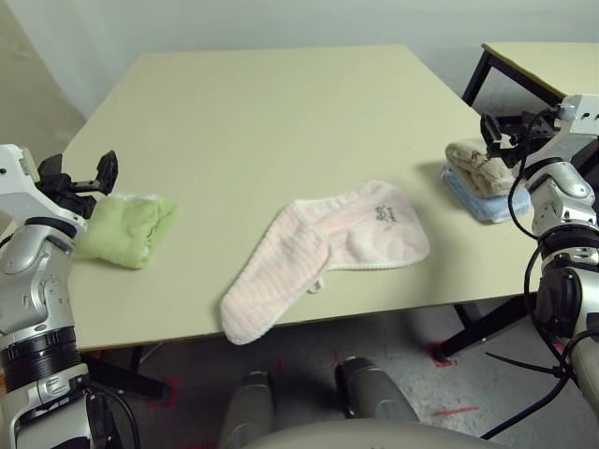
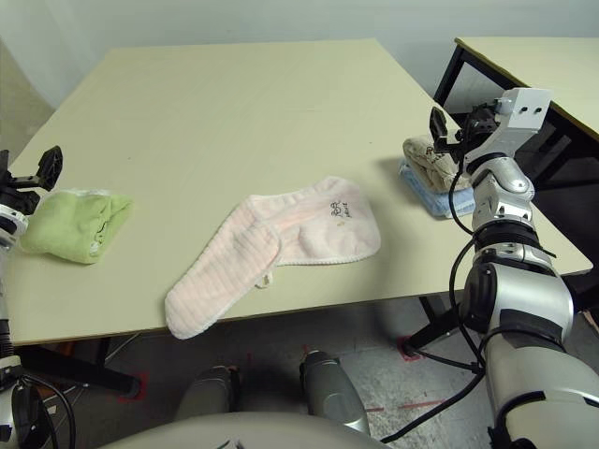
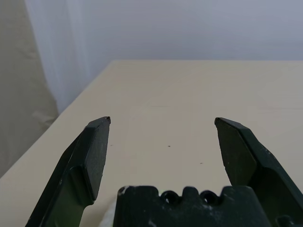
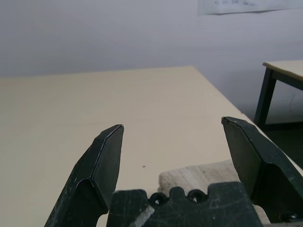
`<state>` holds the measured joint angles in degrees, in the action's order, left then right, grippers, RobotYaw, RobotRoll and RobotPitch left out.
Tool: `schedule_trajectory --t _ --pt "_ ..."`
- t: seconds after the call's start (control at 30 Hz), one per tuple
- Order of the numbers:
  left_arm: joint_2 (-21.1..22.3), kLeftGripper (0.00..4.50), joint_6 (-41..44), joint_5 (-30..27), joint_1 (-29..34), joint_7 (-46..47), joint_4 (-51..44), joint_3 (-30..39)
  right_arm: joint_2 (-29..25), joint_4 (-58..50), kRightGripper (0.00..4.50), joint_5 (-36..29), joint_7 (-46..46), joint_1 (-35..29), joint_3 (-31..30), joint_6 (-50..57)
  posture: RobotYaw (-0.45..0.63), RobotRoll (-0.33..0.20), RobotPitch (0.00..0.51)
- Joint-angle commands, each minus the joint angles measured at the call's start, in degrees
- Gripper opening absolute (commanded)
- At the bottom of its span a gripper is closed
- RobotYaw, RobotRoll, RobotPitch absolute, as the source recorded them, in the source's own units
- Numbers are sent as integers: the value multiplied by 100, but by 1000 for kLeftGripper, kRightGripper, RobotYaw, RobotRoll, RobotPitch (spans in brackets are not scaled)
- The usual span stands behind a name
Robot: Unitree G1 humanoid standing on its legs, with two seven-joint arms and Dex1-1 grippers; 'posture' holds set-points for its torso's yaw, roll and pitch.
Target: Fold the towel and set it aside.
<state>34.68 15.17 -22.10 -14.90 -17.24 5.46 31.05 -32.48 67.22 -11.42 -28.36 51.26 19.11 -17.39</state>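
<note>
Left gripper released, jaws wide, hovering over the lime-green folded terry towel at the table's left edge. Pale pink fluffy terry towel lies crumpled near the front edge, long axis running 7 to 1 o'clock; from the left gripper it sits at about 4 o'clock. Right gripper also released, over the beige-on-blue towel stack (pink towel at its 8 o'clock). Both roughly equidistant; right looks slightly nearer the embroidered end.
</note>
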Motion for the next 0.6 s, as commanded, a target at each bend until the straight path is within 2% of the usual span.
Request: schedule_trajectory --t 0.03,0.2,0.43,0.6 --pt "4 4500 87 -2 95 65 -92 47 45 141 4475 39 31 83 -32 45 166 0 0" --pt "78 4500 309 -93 98 -11 -438 -39 91 135 4475 11 -72 178 -58 254 166 0 0" --pt "475 4500 2009 -994 -235 -654 -1806 -740 -27 263 4475 312 -1107 615 -566 1633 161 0 0" --pt "886 4500 3130 -1519 -653 -1213 -2505 -1552 -22 494 4475 623 -1732 1052 -998 2445 152 0 26"
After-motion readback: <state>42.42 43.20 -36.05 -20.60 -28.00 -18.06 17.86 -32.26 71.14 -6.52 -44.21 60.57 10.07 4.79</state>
